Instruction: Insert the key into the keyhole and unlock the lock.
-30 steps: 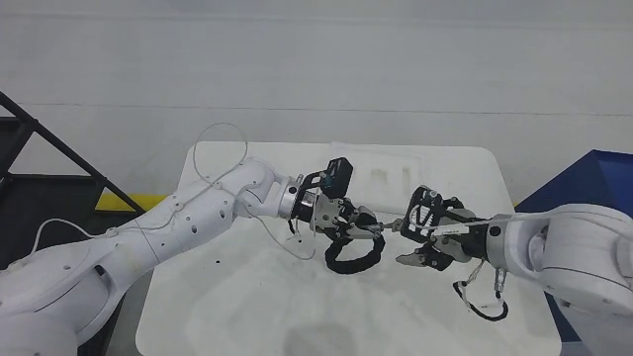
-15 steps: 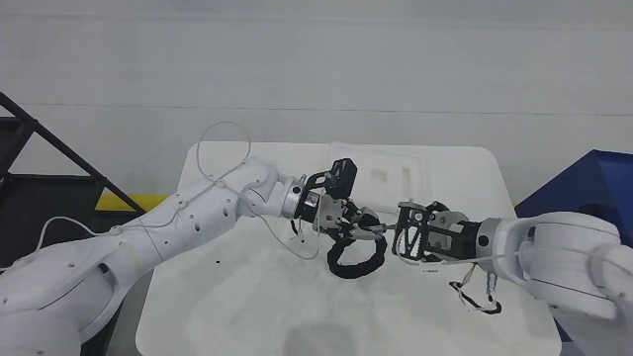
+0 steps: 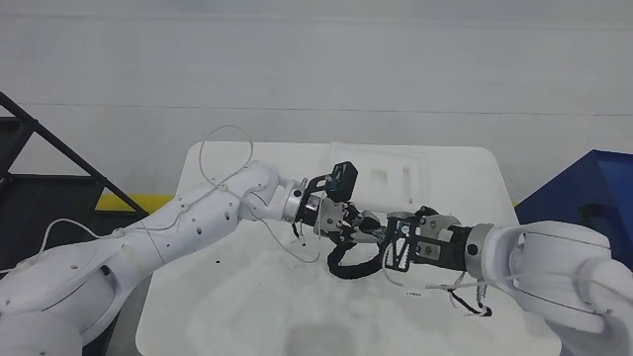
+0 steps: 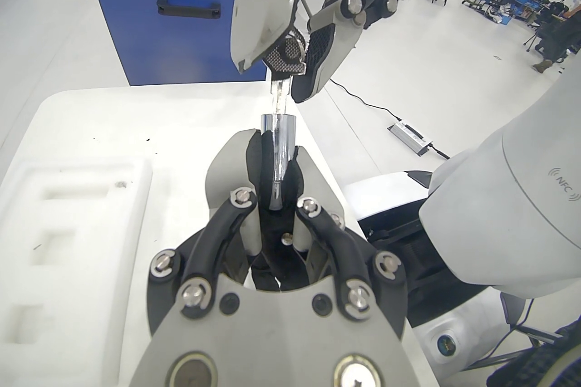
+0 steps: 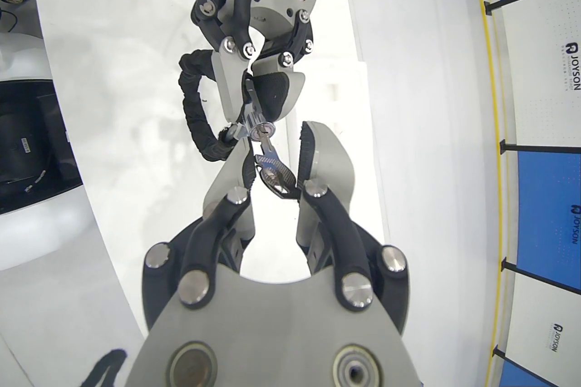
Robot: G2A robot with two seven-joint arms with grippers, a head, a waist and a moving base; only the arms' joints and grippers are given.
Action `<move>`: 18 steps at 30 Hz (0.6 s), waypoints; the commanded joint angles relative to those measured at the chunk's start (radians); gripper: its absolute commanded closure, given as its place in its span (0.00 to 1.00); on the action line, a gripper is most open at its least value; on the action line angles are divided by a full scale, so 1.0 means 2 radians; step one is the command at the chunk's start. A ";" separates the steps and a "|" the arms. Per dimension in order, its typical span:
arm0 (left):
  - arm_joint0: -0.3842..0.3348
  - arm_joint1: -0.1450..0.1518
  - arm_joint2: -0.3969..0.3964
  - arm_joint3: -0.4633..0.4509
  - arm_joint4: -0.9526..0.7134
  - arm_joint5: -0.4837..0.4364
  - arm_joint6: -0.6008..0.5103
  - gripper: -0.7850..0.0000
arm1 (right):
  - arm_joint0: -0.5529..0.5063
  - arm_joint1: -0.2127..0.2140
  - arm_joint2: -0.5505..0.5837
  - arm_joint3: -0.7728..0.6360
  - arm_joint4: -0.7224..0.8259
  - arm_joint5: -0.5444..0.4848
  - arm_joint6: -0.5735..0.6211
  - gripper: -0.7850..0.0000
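Note:
A black cable lock (image 3: 354, 257) with a chrome cylinder (image 4: 278, 134) hangs above the white table (image 3: 247, 307). My left gripper (image 3: 348, 224) is shut on the cylinder, whose keyhole end (image 5: 262, 130) faces the right arm. The cable (image 5: 193, 107) loops down beside it. The key (image 5: 274, 175) has a dark textured head, and its blade sits in the keyhole. My right gripper (image 5: 278, 137) is closing on the key's head (image 4: 285, 57), in line with the cylinder. In the top view the right gripper (image 3: 391, 237) meets the left one at mid-table.
A white foam tray (image 3: 396, 170) with recesses lies at the table's far side, behind the grippers. A blue cabinet (image 3: 584, 183) stands off the table's right edge. A loose black cord (image 3: 470, 302) hangs under the right arm.
The right gripper has rolled about its own axis and has shifted a little toward the lock. The left gripper and lock have stayed almost in place.

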 commanded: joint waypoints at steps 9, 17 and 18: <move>0.000 0.000 0.000 -0.001 0.011 0.000 0.011 1.00 | -0.004 0.001 0.011 0.004 0.071 0.033 0.000 1.00; -0.001 0.001 0.000 -0.002 0.033 0.000 0.029 1.00 | -0.009 0.002 0.032 0.047 0.179 0.084 0.002 1.00; -0.001 0.001 0.000 -0.002 0.036 0.000 0.032 1.00 | -0.009 0.002 0.034 0.052 0.191 0.088 0.001 1.00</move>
